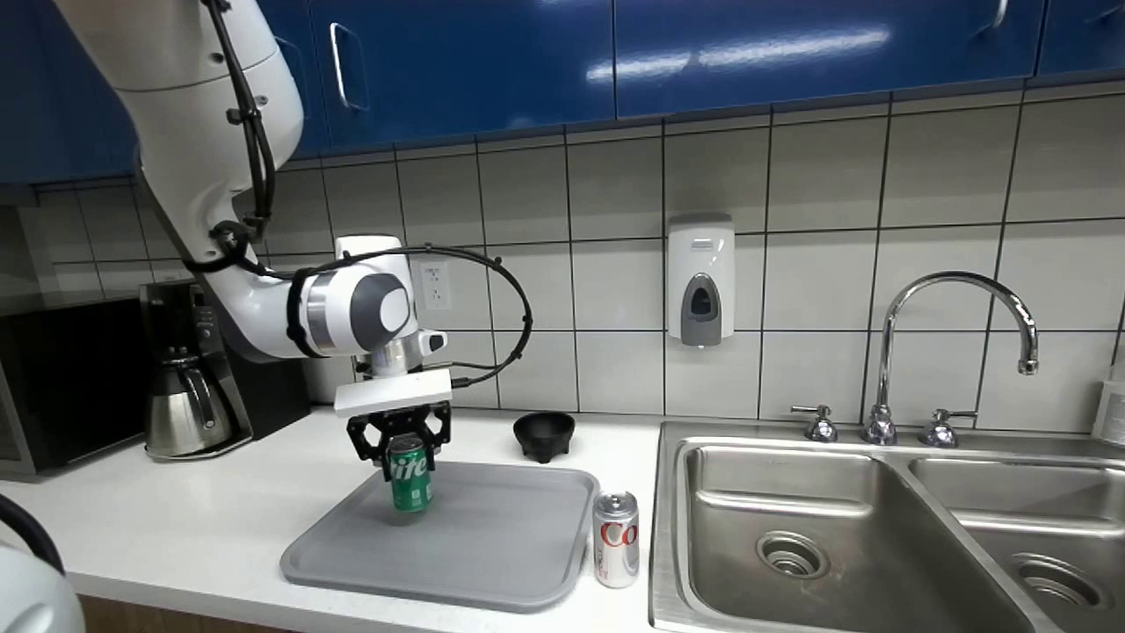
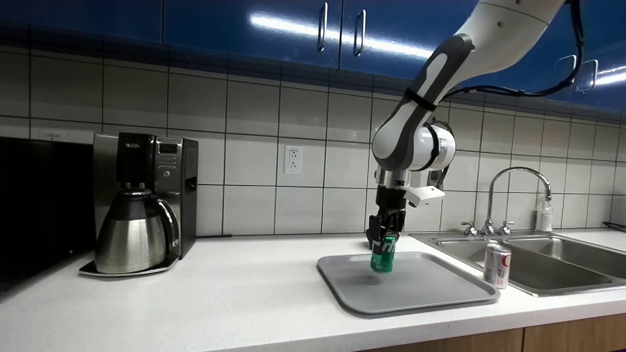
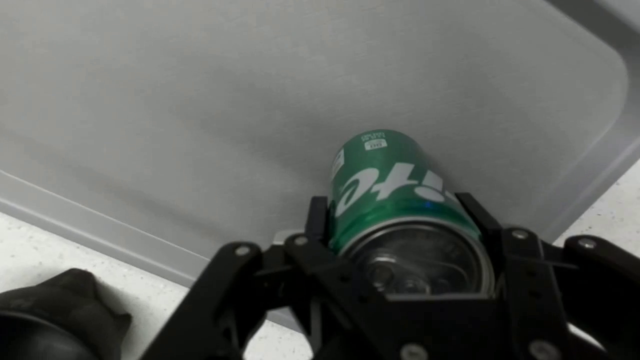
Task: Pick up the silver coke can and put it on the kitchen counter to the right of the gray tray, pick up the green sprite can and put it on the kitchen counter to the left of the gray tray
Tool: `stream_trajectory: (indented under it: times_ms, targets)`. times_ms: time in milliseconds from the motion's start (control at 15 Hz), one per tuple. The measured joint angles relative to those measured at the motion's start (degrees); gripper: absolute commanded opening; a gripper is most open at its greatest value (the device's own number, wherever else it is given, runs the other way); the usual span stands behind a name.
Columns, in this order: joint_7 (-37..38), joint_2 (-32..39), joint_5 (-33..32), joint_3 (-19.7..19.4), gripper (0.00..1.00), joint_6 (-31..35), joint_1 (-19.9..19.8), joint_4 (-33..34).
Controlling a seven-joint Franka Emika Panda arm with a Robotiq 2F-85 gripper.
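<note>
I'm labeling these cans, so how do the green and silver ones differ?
The jaws grip the green can over the gray tray; the silver can stands on the counter. The green can bears large white letters, the silver can large red ones. Both are drink cans with metal tops.

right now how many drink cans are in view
2. The green can is in the gripper, over the gray tray; the silver can stands on the counter between tray and sink. Any inside the cupboards would be hidden.
</note>
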Motion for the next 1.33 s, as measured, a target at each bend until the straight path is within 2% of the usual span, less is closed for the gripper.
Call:
stream_trajectory:
  times_ms: [333, 867, 1333]
  targets:
    - [4.3, -0.5, -0.7, 1.3, 0.39, 0.1, 3.5, 0.0]
    - [14.9, -0.5, -7.8, 2.9, 0.39, 0.6, 9.6, 0.5]
    - [18.5, 1.2, -10.3, 4.4, 0.39, 0.6, 13.0, 2.6]
